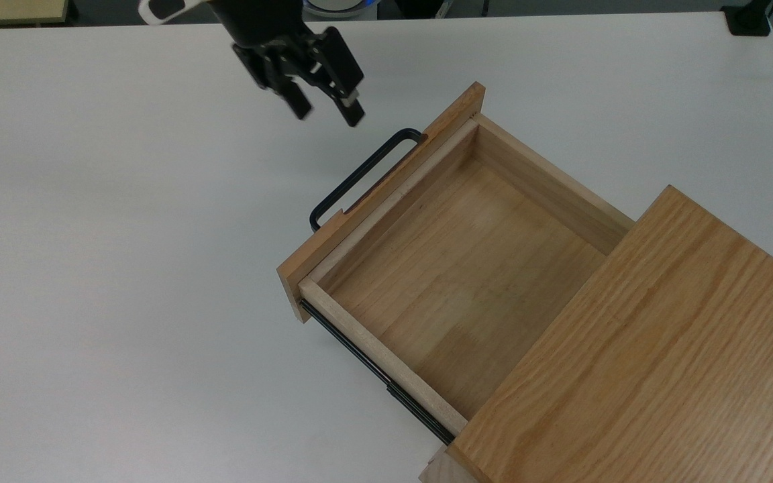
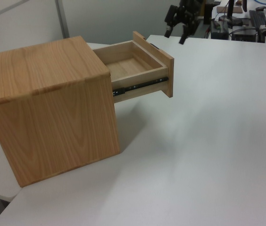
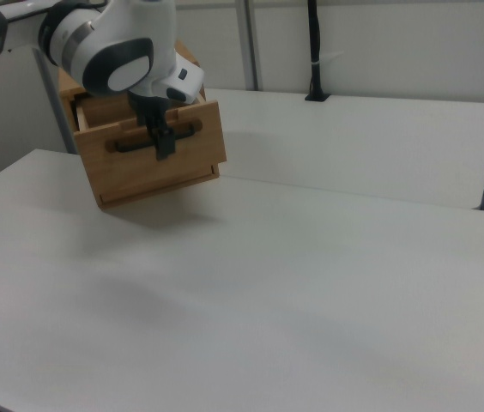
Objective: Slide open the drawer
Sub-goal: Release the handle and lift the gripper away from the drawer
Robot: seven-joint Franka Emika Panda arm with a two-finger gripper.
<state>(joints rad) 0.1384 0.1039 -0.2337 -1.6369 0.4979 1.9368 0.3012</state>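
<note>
The drawer stands pulled far out of the oak-grain cabinet, its light wooden tray empty. The black wire handle on its front panel is free. My gripper hangs open, apart from the handle, toward the top view's upper left of it, with nothing between its fingers. In the left view the gripper floats above and beyond the drawer's front panel, with a black side rail showing. In the right view the gripper overlaps the handle.
The cabinet sits on a wide white table with bare surface on the top view's left and front of the drawer. A black stand is at the far corner, a black pole at the table's back, and equipment beyond.
</note>
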